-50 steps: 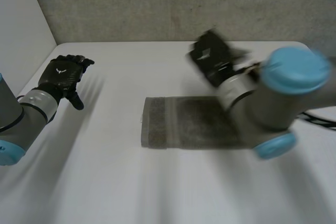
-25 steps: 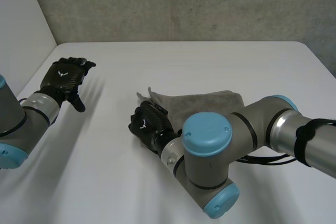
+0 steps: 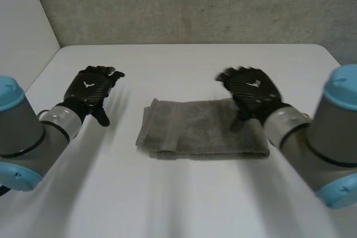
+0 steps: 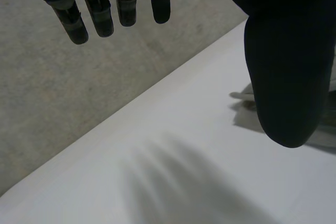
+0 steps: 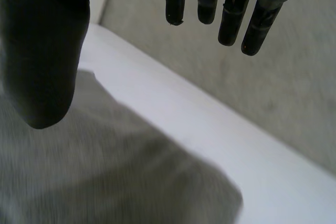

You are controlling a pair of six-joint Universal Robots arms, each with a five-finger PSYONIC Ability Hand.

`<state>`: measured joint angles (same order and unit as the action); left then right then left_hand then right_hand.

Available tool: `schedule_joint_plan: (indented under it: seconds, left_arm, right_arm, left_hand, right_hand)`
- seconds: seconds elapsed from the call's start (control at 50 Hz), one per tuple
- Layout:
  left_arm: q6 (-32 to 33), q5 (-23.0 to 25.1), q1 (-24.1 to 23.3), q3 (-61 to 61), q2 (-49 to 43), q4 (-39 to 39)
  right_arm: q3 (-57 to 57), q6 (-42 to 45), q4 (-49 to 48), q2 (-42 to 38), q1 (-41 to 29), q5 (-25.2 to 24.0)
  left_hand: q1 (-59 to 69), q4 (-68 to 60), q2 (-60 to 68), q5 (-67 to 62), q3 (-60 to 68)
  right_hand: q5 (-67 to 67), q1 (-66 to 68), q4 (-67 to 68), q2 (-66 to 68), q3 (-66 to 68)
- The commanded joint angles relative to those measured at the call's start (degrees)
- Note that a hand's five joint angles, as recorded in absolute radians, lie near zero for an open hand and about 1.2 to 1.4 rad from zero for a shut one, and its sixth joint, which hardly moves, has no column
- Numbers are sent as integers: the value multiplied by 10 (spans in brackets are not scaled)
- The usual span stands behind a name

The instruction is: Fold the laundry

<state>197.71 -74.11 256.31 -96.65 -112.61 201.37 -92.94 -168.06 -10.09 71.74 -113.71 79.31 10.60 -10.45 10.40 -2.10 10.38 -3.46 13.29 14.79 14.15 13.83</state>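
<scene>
Grey towel lies folded flat at the middle of the table; left hand released, empty, towards the left edge; right hand released, empty, above the towel's right end; risk: a descending fingertip snags and drags the layers askew.

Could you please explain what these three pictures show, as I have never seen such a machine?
This is a robot with two arms at a white table. The black parts at their ends are the left robot hand and the right robot hand. The wide picture comes from a camera between the arms, looking down. The other two come from cameras on the wrists, each looking along its own palm. A folded grey towel lies on the table. The left robot hand is open beside it, the right one open above one end. Neither holds anything.
</scene>
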Motion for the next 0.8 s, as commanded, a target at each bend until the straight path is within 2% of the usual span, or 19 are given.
schedule_joint_plan:
  seconds: [0.02, 0.1, 0.3, 0.34, 0.36, 0.4, 0.42, 0.44, 0.58, 0.64, 0.68, 0.7, 0.72, 0.74, 0.78, 0.8]
  left_arm:
    - [-2, -1, -25, 3, -4, 1]
    - [-7, -1, -41, 8, -5, 1]
    - [-34, -31, -57, 5, -2, 1]
    - [-34, -32, -57, 6, -1, 1]
    - [-36, -33, -57, 7, -1, 1]
    - [-36, -33, -57, 8, -1, 1]
    - [-36, -33, -57, 8, -1, 1]
    - [-41, -34, -56, 8, 0, 1]
    - [-83, -39, -49, 13, 21, 0]
    - [-87, -41, -49, 20, 31, 1]
    - [-94, -44, -49, 49, 52, -2]
    - [-94, -44, -49, 49, 52, -2]
    - [-98, -48, -49, 64, 62, -4]
    - [-105, -55, -49, 77, 70, -5]
    - [-114, -62, -50, 89, 77, -6]
    - [-114, -62, -50, 89, 78, -6]
  right_arm:
    - [-71, 26, 11, -7, 84, -46]
    - [-95, 48, -8, -21, 109, -66]
    - [-100, 48, -35, -66, 110, -70]
    - [-96, 46, -41, -74, 111, -69]
    - [-96, 46, -41, -74, 111, -69]
    - [-96, 47, -56, -77, 111, -64]
    - [-96, 47, -56, -77, 111, -64]
    - [-98, 50, -63, -76, 111, -62]
    - [-96, 66, -77, -56, 117, -40]
    - [-88, 101, -75, -30, 110, -39]
    - [-60, 181, -72, -19, 97, -42]
    - [-59, 181, -72, -19, 97, -42]
    - [-39, 226, -69, -20, 67, -39]
    - [-39, 226, -69, -20, 67, -39]
    - [10, 301, -62, -37, -30, -35]
    - [10, 302, -62, -37, -31, -35]
  left_hand:
    - [15, -16, 17, 0, 17]
    - [15, -16, 17, 0, 17]
    - [15, -16, 17, 0, 17]
    - [15, -16, 17, 0, 17]
    - [15, -16, 17, 0, 17]
    - [13, -15, 15, 2, 15]
    - [13, -15, 15, 2, 15]
    - [13, -15, 15, 2, 15]
    - [18, -20, 20, -3, 20]
    - [18, -20, 20, -3, 20]
    - [16, -18, 18, -1, 19]
    - [16, -18, 18, -1, 19]
    - [16, -18, 18, -1, 19]
    - [16, -18, 18, -1, 19]
    - [16, -18, 18, -1, 19]
    - [16, -18, 18, -1, 19]
  right_hand:
    - [-58, 60, 45, 51, 55]
    - [-161, 163, 148, 154, 157]
    - [-272, 274, 259, 265, 269]
    - [-399, 401, 386, 392, 396]
    - [-400, 402, 387, 393, 396]
    - [-561, 562, 547, 554, 557]
    - [-562, 563, 548, 555, 558]
    - [-664, 666, 651, 657, 661]
    - [-665, 667, 652, 658, 662]
    - [-665, 667, 652, 658, 662]
    - [-665, 667, 652, 658, 662]
    - [-665, 667, 652, 658, 662]
    - [-665, 667, 652, 658, 662]
    - [-665, 667, 652, 658, 662]
    - [-665, 667, 652, 658, 662]
    - [-665, 667, 652, 658, 662]
